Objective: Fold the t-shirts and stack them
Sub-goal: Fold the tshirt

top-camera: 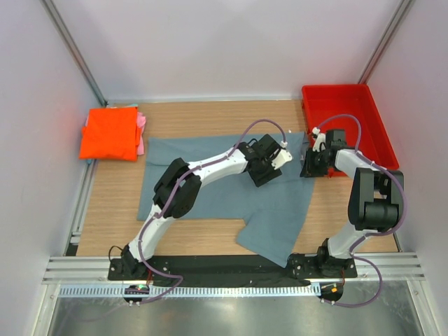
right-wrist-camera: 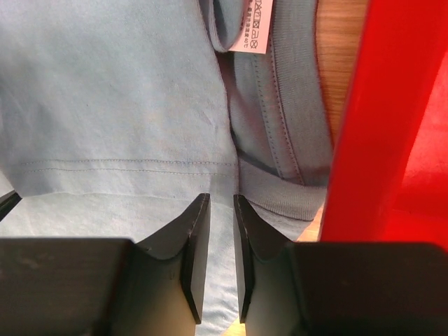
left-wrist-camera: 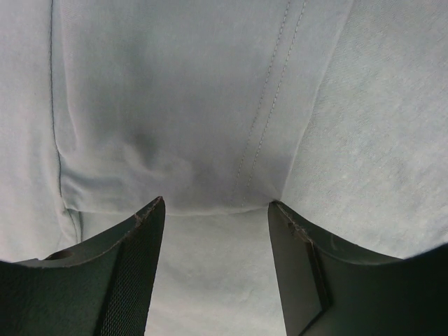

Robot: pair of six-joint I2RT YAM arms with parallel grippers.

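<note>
Only the overhead view shows the whole layout. The grey-blue t-shirt [top-camera: 280,210] lies spread across the middle of the wooden counter [top-camera: 210,115]. The orange t-shirt [top-camera: 108,133] sits folded at the far left corner, on top of the pink t-shirt [top-camera: 142,133], which shows only as a thin strip along its right side. The red bin [top-camera: 343,112] stands at the far right corner.

From above, the left arm stretches diagonally across the grey-blue t-shirt, elbow raised, with the left hand [top-camera: 264,171] low over the shirt's right half. The right arm is folded back on itself, and the right hand [top-camera: 313,164] points down at the shirt's right edge, just beside the bin.

The wrist cameras give the detail that the overhead view cannot. The left wrist view shows the left hand [left-wrist-camera: 215,203] spread wide with nothing between its fingers [left-wrist-camera: 140,266]. Smooth grey-blue cloth and a double-stitched hem [left-wrist-camera: 269,112] lie below them.

The right wrist view shows the right hand [right-wrist-camera: 220,199] with its fingers [right-wrist-camera: 196,252] drawn almost together, leaving a slim gap. It is poised at a stitched edge of the shirt. Whether any cloth is pinched cannot be told. Just beyond lie the ribbed collar [right-wrist-camera: 280,105] and the white neck label [right-wrist-camera: 255,28]. The bin's red wall [right-wrist-camera: 378,140] rises close on the right.
</note>
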